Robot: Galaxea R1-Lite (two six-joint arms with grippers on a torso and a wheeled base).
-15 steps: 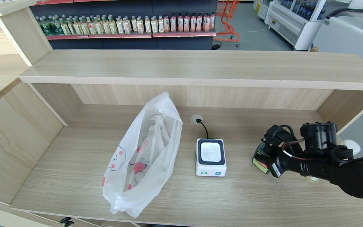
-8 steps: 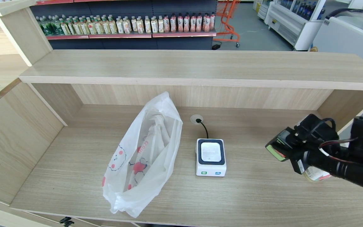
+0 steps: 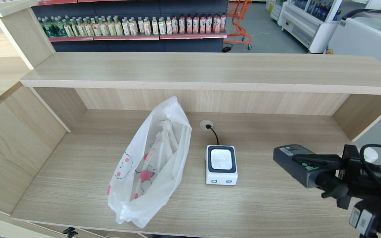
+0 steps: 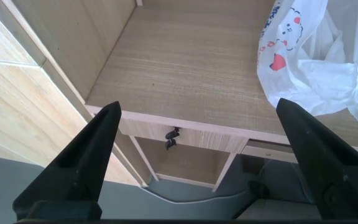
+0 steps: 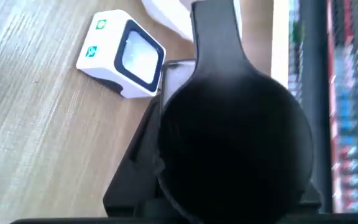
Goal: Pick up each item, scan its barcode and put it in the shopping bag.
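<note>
1. The right claw (image 3: 313,161) seems to pinch a dark box (image 3: 291,169) above the tabletop (image 3: 260,205), at 3 o'clock from the scanner (image 3: 221,164).
2. It should carry the dark box over the scanner's window, barcode facing down, level and slow.
3. The shopping bag (image 3: 150,158) lies at the scanner's 9 o'clock; the left claw (image 4: 197,162) hangs spread, empty.

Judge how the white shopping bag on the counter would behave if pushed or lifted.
The shopping bag is thin, creased, see-through film slumped on the counter, so it would probably crumple rather than keep its shape. It looks light, so a push would likely bunch or slide it, not tip it.
</note>
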